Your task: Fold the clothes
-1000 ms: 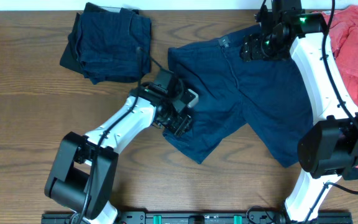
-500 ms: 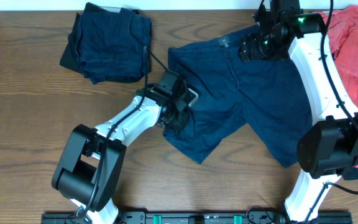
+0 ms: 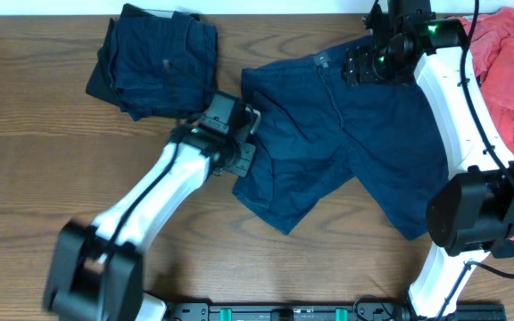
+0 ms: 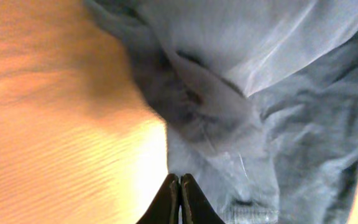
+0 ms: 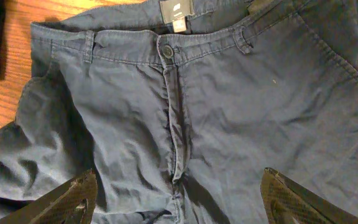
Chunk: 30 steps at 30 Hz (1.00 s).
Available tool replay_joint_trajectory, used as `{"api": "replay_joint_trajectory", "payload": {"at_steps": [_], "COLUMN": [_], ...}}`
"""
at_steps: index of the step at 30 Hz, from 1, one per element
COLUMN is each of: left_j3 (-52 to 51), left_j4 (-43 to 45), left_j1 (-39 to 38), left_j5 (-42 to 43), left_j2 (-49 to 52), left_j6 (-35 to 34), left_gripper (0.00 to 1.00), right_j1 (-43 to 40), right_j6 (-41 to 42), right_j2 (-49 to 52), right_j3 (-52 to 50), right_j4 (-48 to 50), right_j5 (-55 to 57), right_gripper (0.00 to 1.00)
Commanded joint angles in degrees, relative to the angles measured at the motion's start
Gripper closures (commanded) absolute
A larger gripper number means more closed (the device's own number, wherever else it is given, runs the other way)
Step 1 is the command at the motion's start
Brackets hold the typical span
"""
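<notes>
The navy shorts [image 3: 346,134] lie spread flat on the table, waistband toward the back. My left gripper [image 3: 242,160] is at the left edge of the left leg. In the left wrist view its fingers are pressed together [image 4: 179,178] in the air above the edge of the shorts [image 4: 278,124], and a ridge of cloth shows beyond the tips. My right gripper [image 3: 377,64] hovers over the waistband. It stands wide open [image 5: 179,179] above the fly of the shorts [image 5: 229,93], touching nothing.
A folded pile of navy garments [image 3: 154,67] sits at the back left, with a black piece [image 3: 99,82] under its left side. A coral-red garment [image 3: 511,62] lies bunched at the right edge, behind the right arm. The wooden table [image 3: 34,160] lies bare at left.
My left gripper closed at the shorts' left leg, then swung up and to the left along that edge. The right arm has stayed put.
</notes>
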Motion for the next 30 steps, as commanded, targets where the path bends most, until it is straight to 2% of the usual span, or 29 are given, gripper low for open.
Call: {"api": "replay_joint_trajectory", "payload": {"at_steps": [1, 5, 9, 12, 15, 24, 30], "left_j3": [1.0, 1.0, 1.0, 0.9, 0.9, 0.9, 0.9], "left_j4": [-2.2, -3.6, -3.1, -1.6, 0.7, 5.4, 6.1], "left_j1": [1.6, 3.5, 3.0, 2.3, 1.2, -3.9, -5.3], "left_j5": [-8.8, -9.9, -3.8, -0.3, 0.2, 0.2, -0.1], "left_j2": [-5.8, -8.8, -7.3, -3.9, 0.9, 13.6, 14.9], "left_j6": [-1.4, -1.4, -1.3, -1.3, -1.3, 0.3, 4.3], "left_gripper": [0.94, 0.94, 0.94, 0.78, 0.69, 0.59, 0.45], "right_j1": [0.4, 0.4, 0.4, 0.4, 0.3, 0.3, 0.4], "right_j6": [-0.8, -0.8, -0.8, -1.0, -1.5, -1.8, -0.7], "right_j2": [0.3, 0.3, 0.3, 0.3, 0.3, 0.3, 0.3], "right_j3": [0.1, 0.1, 0.1, 0.1, 0.1, 0.1, 0.1], "right_j4": [-0.1, -0.1, -0.3, -0.4, -0.6, -1.6, -0.7], "right_j5": [-0.4, -0.5, -0.4, -0.4, -0.4, 0.0, 0.0], "right_gripper": [0.17, 0.17, 0.17, 0.17, 0.17, 0.16, 0.15]}}
